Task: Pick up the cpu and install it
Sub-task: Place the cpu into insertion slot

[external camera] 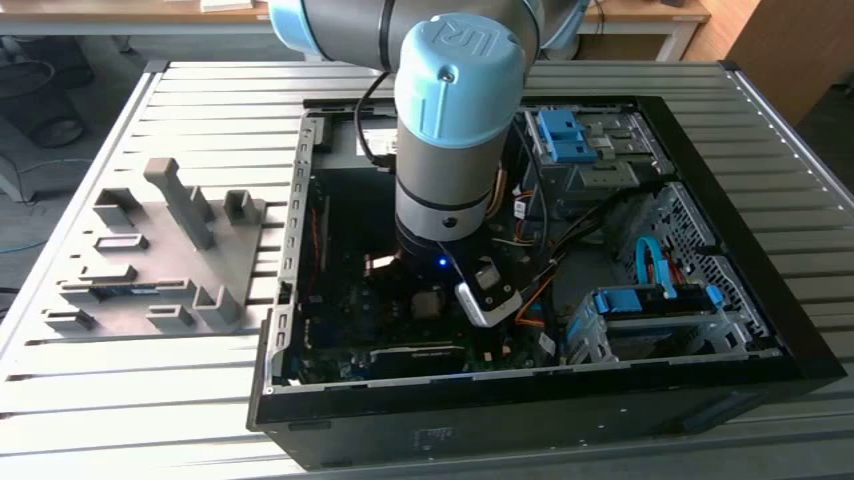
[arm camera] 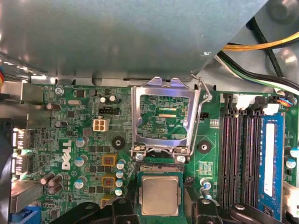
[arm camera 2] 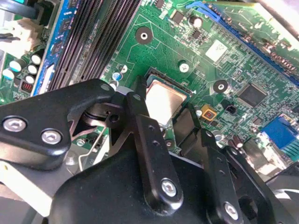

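Note:
The cpu [arm camera: 160,195] is a small square chip with a pale metal top. It is held just over the dark socket on the green motherboard [arm camera: 79,140], also seen in the second wrist view [arm camera 2: 164,100]. The socket's metal lid [arm camera: 163,116] stands swung up beside it. My gripper [arm camera: 161,206] hangs just over the chip with one black finger [arm camera 2: 140,121] on each side. The fingers are closed on the chip's two edges and grip it. In the exterior view the gripper [external camera: 430,300] is deep inside the open computer case [external camera: 534,400].
Black memory slots and a blue memory stick [arm camera: 271,158] run along one side of the socket. Yellow and black cables [arm camera: 261,46] cross a grey metal box above it. Drive cages with blue clips [external camera: 654,310] fill the case's right. A grey parts fixture [external camera: 160,250] sits at the exterior view's left.

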`<state>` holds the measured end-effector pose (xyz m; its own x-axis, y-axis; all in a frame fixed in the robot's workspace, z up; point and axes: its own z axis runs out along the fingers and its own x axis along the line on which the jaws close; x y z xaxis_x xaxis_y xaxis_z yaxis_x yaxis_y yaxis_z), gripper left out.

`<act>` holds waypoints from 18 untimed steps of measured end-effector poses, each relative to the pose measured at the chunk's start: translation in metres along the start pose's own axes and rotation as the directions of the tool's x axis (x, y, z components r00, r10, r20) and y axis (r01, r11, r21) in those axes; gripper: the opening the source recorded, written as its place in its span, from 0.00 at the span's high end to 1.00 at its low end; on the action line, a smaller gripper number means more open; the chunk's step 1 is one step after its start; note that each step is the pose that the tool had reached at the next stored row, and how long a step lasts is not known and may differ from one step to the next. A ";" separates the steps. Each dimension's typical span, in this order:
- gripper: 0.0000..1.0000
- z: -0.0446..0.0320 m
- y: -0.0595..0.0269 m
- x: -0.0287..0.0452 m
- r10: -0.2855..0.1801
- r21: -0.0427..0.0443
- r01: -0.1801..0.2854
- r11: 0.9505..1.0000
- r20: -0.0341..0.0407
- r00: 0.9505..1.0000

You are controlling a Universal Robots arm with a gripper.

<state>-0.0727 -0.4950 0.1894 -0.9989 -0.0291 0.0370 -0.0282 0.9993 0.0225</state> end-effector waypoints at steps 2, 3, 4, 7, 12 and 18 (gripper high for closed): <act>0.53 0.0005 -0.0001 0.0000 0.015 0.000 -0.015 1.000 0.000 1.000; 0.53 0.0007 -0.0001 0.0001 0.024 -0.001 -0.024 1.000 0.000 1.000; 0.53 0.0009 -0.0001 0.0001 0.030 -0.001 -0.030 1.000 0.000 1.000; 0.53 0.0015 -0.0001 0.0002 0.030 -0.001 -0.030 1.000 0.001 1.000; 0.53 0.0024 -0.0003 0.0002 0.029 -0.001 -0.029 1.000 0.001 1.000; 0.53 0.0043 -0.0022 0.0014 0.028 -0.001 -0.028 1.000 0.001 1.000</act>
<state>-0.0742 -0.4971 0.1851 -0.9993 -0.0008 0.0368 0.0001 0.9997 0.0224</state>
